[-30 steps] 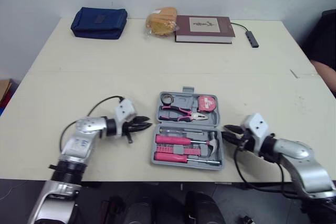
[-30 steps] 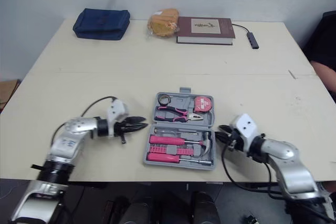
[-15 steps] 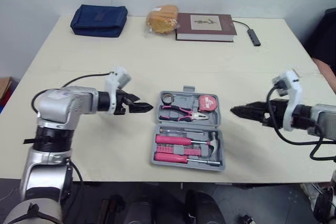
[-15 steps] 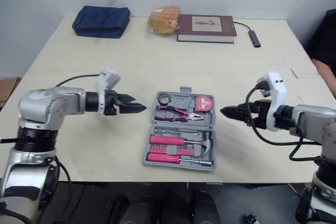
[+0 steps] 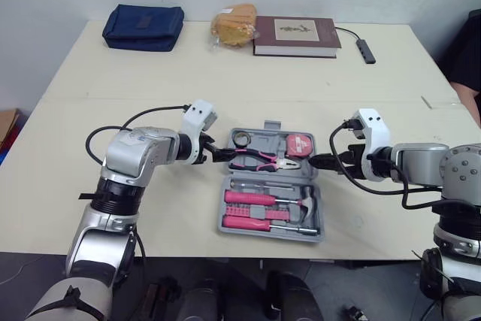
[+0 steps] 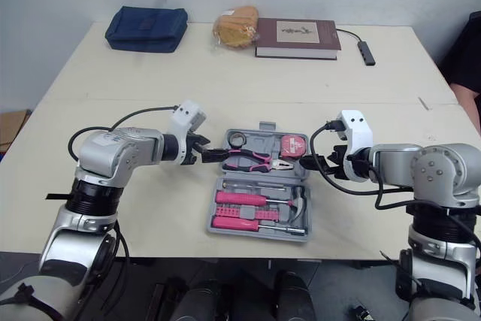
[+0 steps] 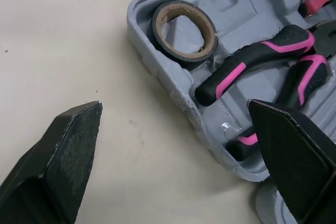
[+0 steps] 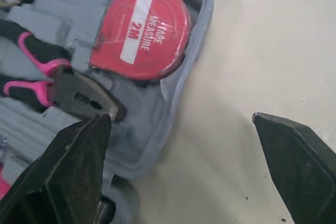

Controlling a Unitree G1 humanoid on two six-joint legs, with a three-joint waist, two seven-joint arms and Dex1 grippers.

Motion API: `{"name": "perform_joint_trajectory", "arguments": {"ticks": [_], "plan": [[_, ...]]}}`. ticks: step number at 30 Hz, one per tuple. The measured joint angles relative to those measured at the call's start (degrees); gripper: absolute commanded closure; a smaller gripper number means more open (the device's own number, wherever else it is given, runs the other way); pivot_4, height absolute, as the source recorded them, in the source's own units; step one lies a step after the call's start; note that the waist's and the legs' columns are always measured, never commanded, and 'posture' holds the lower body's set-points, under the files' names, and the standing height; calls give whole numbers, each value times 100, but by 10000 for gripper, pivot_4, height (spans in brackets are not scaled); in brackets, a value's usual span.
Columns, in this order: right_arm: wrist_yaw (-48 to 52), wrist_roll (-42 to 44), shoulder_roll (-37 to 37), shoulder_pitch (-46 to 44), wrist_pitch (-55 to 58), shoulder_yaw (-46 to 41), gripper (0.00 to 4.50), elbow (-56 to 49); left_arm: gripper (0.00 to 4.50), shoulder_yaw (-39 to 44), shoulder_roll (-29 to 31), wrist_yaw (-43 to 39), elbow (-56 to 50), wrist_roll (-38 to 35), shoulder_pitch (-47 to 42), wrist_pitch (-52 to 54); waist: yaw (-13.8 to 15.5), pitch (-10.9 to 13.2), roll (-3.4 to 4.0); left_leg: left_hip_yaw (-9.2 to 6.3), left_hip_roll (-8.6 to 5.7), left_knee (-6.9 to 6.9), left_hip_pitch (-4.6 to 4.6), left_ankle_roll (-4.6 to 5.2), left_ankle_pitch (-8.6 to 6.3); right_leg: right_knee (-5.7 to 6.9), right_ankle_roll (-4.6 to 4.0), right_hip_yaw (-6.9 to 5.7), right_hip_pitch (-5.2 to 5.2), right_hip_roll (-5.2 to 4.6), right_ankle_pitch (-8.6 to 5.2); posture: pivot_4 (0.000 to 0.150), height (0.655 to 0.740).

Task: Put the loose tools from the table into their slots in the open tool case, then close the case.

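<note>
The tool case (image 5: 272, 182) lies open on the pale table (image 5: 113, 95), low in the centre of the head view. Both grey halves are flat, with the handle tab on the upper edge.

The upper half holds a roll of tape (image 5: 240, 140) at its left corner. To the right of it are pink-and-black pliers (image 5: 259, 159) and a red tape measure (image 8: 140, 32) at the right corner. The white label on the tape measure reads "2M" and "MEASURE", with a curved word above that looks like "TAPE" (its first letter is hard to make out). The lower half carries pink-handled screwdrivers (image 5: 255, 199) and a small hammer (image 5: 307, 204), all seated in their slots.

The left gripper (image 5: 218, 155) reaches in from the left of the frame to the upper-left edge of the case. Its black fingers (image 7: 63, 156) are spread wide and empty, one over bare table and the other over the pliers' handles.

The right gripper (image 5: 319, 162) comes in from the right, just beside the tape-measure corner. It is likewise spread wide with nothing between its fingers (image 8: 68, 171).

Along the top of the frame sit a navy pouch (image 5: 143, 28), a bag of bread (image 5: 233, 26) and a brown book (image 5: 293, 37). A small black adapter (image 5: 364, 52) on a cable lies to the right of the book.
</note>
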Motion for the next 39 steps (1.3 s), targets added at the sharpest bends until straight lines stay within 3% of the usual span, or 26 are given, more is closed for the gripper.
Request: {"name": "perform_joint_trajectory", "arguments": {"ticks": [11, 21, 22, 24, 30, 31, 39], "plan": [[-676, -362, 387, -213, 0, 218, 0, 498, 494, -70, -283, 437, 210, 235, 0, -164, 2, 0, 0, -1, -9, 0, -3, 4, 2, 4, 1, -2, -1, -6, 0, 1500, 7400], [-645, -695, 468, -278, 1, 277, 0, 535, 494, -99, -300, 447, 213, 273, 0, -211, 2, 0, 0, 0, -10, 1, -1, 5, 3, 6, 1, -1, -1, -7, 0, 1500, 7400], [-654, -752, 499, -293, 0, 274, 5579, 550, 6184, -124, -300, 436, 212, 286, 0, -215, 1, -1, 0, 0, -10, 2, 0, 5, 3, 7, 1, 0, -1, -7, 1, 1500, 7400], [-647, -788, 556, -308, -1, 263, 12538, 601, 12368, -205, -308, 411, 211, 285, 1, -207, -2, -1, 0, 0, -10, 2, 0, 5, 3, 8, 1, 0, -1, -7, 1, 1500, 7400], [-612, -634, 811, -337, 0, 173, 43451, 662, 41505, -213, -397, 288, 110, 133, 1, -46, 0, -4, -3, 0, -11, 4, 4, 5, 4, 12, 1, 2, 1, -7, 1, 1500, 7400], [-632, -620, 849, -336, 0, 71, 45000, 699, 44852, -155, -392, 286, 90, 114, 1, -9, 6, -6, -3, -1, -12, 5, 7, 6, 6, 14, 1, 2, 4, -10, 1, 1500, 7400], [-743, -706, 1013, -247, -19, -197, 45000, 485, 44852, 286, -701, 403, 181, 70, 88, -143, 25, -7, -2, -4, -21, 3, 8, 9, 16, 16, 9, 12, 6, -16, 5, 1500, 7400]]}}
